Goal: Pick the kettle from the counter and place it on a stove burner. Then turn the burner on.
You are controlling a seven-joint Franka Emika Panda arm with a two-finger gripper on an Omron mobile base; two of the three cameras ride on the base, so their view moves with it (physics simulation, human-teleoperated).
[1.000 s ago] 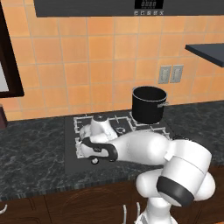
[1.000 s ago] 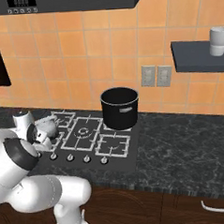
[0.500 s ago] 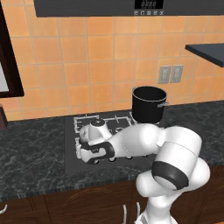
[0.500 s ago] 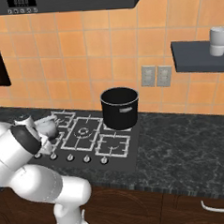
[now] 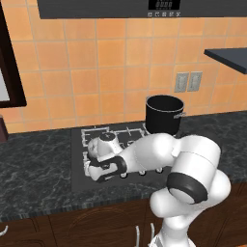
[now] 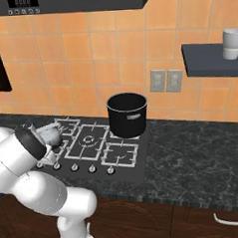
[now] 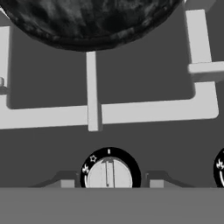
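Gripper (image 7: 107, 183) state, hand view: my two finger tips stand apart either side of a round burner knob (image 7: 107, 174), not touching it, nothing held. Beyond the knob lies the stove burner (image 7: 93, 111) grate, and the kettle (image 7: 89, 22) sits on it, its dark rounded underside at the top edge.

Left base view: my arm reaches leftward, low over the cooktop (image 5: 79, 166) front edge, wrist bent down; the kettle (image 5: 104, 144) rests just behind my hand. A black pot (image 5: 164, 114) stands at the back right.

Right base view: kettle (image 6: 51, 134) partly hidden behind my elbow, on the counter (image 6: 193, 151) cooktop's left side.
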